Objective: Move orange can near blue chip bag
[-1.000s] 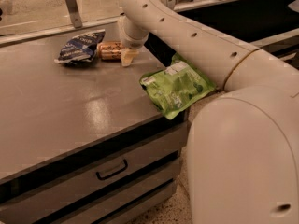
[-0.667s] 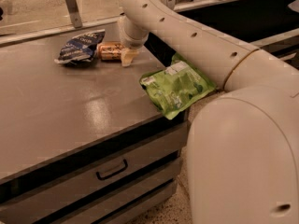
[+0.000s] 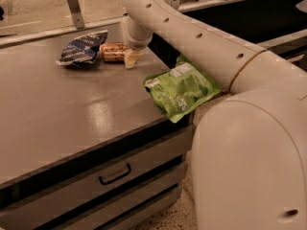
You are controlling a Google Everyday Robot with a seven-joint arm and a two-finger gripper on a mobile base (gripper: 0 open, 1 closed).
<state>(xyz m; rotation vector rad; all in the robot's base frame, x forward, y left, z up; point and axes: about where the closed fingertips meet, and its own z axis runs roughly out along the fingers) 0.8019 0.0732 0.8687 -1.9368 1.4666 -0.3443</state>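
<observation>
The orange can (image 3: pixel 113 52) lies on its side in the upper left of the frame, on the grey counter (image 3: pixel 72 119). Its left end is just beside the blue chip bag (image 3: pixel 82 47), perhaps touching it. I judge that the move has yet to start, though the can already lies near the bag. The gripper (image 3: pixel 130 57) is at the right end of the can, low over the counter and in contact with the can or very close to it. Whether it clamps the can or has let it go, I cannot tell, because the wrist covers this part.

The arm (image 3: pixel 206 37) comes from the large white body in the lower right and rises diagonally to the top centre of the frame. There it bends sharply and goes down to the gripper. On the way it passes above the green bag (image 3: pixel 182 87), which lies at the right edge of the counter, partly over the edge and well apart from the can. I think this bag plays no part in the task
</observation>
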